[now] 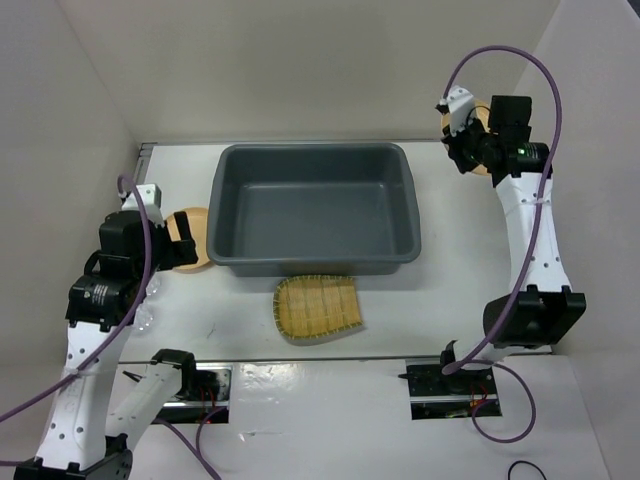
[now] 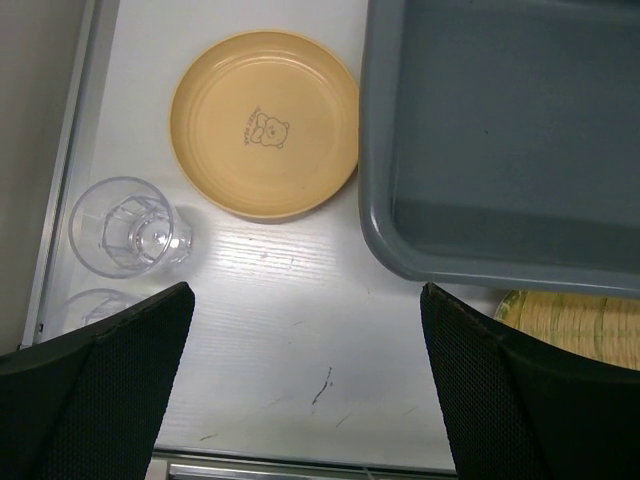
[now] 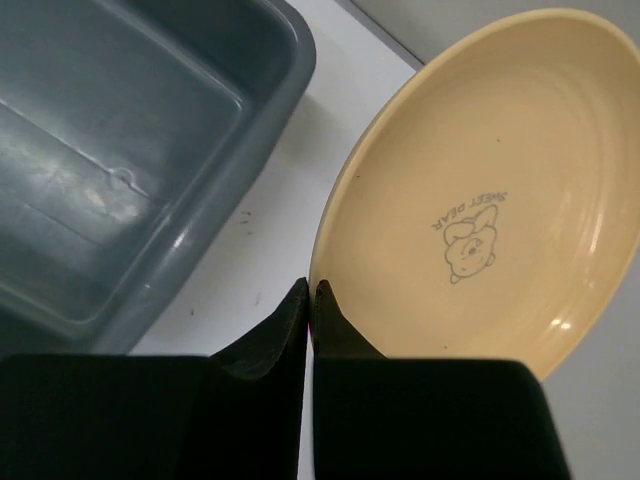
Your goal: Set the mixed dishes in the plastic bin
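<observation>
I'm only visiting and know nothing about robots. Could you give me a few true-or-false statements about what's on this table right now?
1. The grey bin already has dishes in it. False: it is empty.
2. The right end effector grips a tan plate by its rim. True.
3. The left end effector holds a clear cup. False: it is open and empty; the cup stands on the table.
4. The bamboo tray lies outside the bin, by its near side. True.
5. The second plate is lifted too. False: it lies flat on the table beside the bin.
</observation>
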